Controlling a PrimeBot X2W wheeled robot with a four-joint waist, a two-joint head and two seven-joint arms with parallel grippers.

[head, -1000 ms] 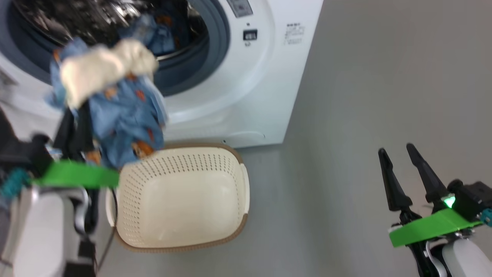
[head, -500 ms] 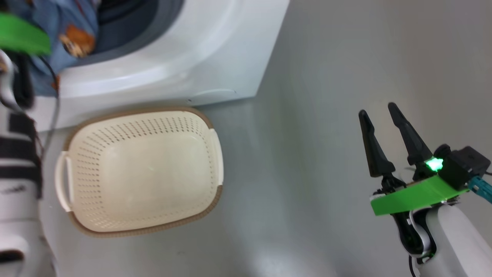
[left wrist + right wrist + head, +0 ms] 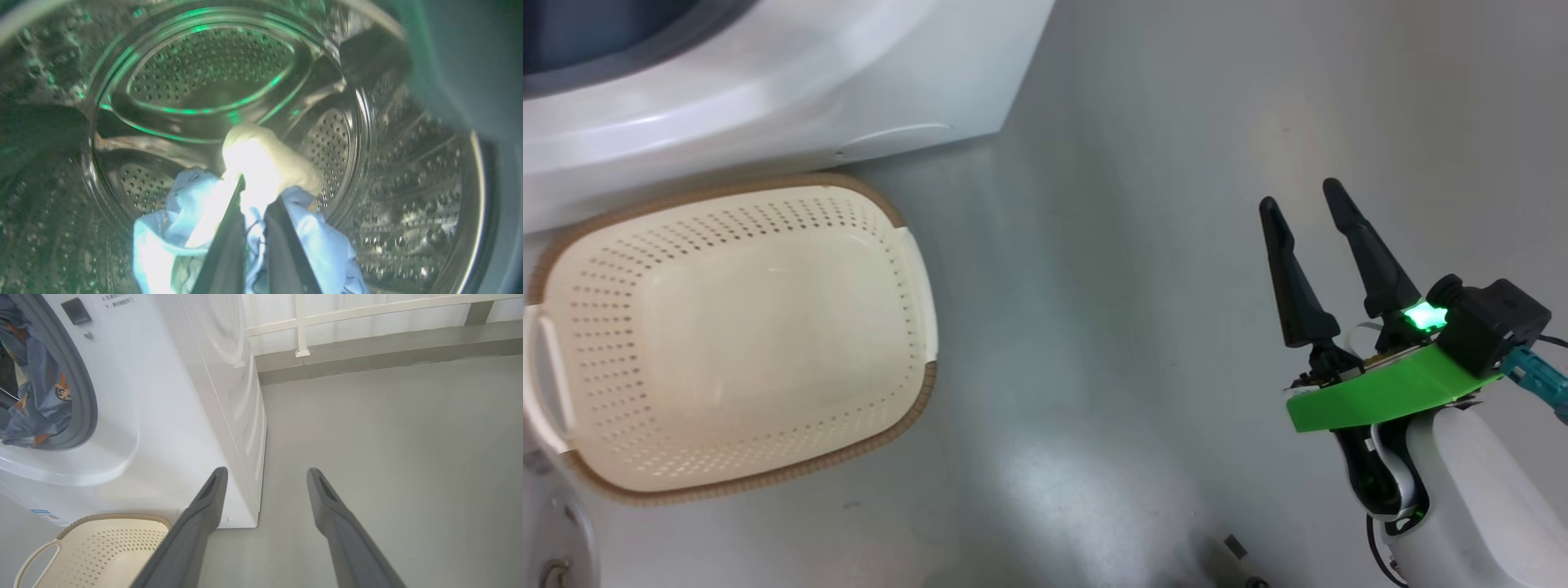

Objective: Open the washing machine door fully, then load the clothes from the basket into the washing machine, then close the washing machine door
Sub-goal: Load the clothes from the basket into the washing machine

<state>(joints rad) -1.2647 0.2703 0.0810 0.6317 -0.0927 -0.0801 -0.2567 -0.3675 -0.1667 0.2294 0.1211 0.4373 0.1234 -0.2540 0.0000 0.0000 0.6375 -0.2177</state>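
In the left wrist view my left gripper [image 3: 255,192] is inside the steel perforated drum [image 3: 212,69] of the washing machine [image 3: 768,98]. It is shut on a bundle of the clothes [image 3: 261,163], light blue fabric with cream lining bulging above the fingers. The right wrist view shows blue printed clothes [image 3: 36,396] hanging in the machine's opening behind the grey seal [image 3: 88,404]. The cream basket [image 3: 727,184] stands empty on the floor against the machine's front. My right gripper [image 3: 1307,200] hangs open over bare floor, right of the basket. The door is out of view.
Grey floor [image 3: 1111,286] spreads to the right of the machine and basket. A white railing [image 3: 302,330] and a low grey ledge run along the back wall. A blue label [image 3: 45,516] marks the machine's lower corner.
The head camera has swung down and to the right. My left gripper has carried the clothes bundle from in front of the opening into the drum. The right gripper stays open.
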